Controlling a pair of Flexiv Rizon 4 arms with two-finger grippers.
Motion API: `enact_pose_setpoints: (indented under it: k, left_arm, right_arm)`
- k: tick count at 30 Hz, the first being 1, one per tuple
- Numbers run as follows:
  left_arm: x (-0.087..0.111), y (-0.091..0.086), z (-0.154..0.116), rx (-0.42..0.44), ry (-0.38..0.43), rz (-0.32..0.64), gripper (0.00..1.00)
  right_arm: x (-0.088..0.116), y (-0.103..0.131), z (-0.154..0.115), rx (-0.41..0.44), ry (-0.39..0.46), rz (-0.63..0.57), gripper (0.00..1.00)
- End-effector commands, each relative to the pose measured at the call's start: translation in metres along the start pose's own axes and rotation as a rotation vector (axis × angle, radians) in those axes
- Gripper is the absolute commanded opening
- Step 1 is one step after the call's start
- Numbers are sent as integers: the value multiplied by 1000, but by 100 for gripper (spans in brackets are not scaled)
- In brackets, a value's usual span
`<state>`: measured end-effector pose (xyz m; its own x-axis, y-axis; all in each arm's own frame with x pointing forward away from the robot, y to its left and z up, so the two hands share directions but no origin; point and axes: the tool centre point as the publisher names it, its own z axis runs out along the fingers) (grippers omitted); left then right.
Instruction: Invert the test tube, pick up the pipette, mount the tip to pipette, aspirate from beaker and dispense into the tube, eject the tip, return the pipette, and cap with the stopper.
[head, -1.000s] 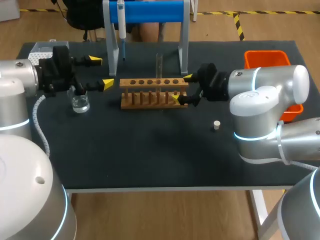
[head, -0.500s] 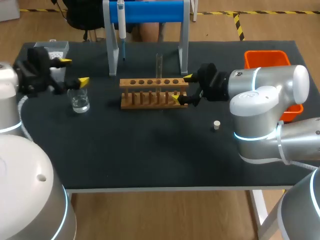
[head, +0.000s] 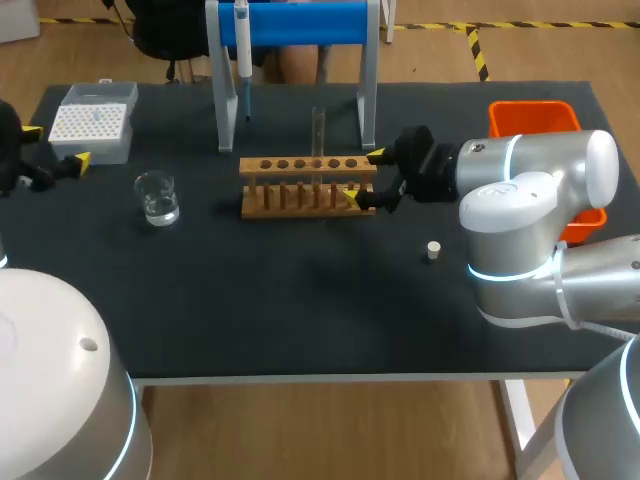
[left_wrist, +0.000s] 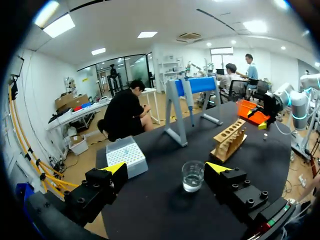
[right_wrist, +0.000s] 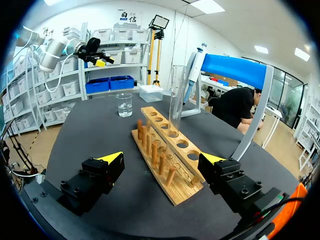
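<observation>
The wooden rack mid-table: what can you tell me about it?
The wooden rack is pale, unpainted-looking wood: a top bar with six round holes and a row of upright pegs. It stands on the black table. A clear glass tube stands in one middle hole. The right tool, fingers open, flanks one end.

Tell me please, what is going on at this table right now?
Neither arm holds anything. The right gripper is open at the end of the wooden rack, and the test tube stands upright in a middle hole. The left gripper is open by the left edge of the table, near the tip box and the beaker. The pipette hangs on its blue stand; the stopper lies loose.
</observation>
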<state>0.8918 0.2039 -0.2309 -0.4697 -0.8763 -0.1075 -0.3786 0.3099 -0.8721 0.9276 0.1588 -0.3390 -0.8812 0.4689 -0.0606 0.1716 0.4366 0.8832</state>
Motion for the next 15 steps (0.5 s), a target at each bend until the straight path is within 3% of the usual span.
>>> enact_pose_setpoints:
  k: [1,15]
  left_arm:
    - [-5,4,2,-16,-34,-9,100]
    - [-51,18,6,-61,-146,-67,100]
  right_arm:
    - [0,1,0,4,2,0,100]
    - [0,1,0,4,2,0,100]
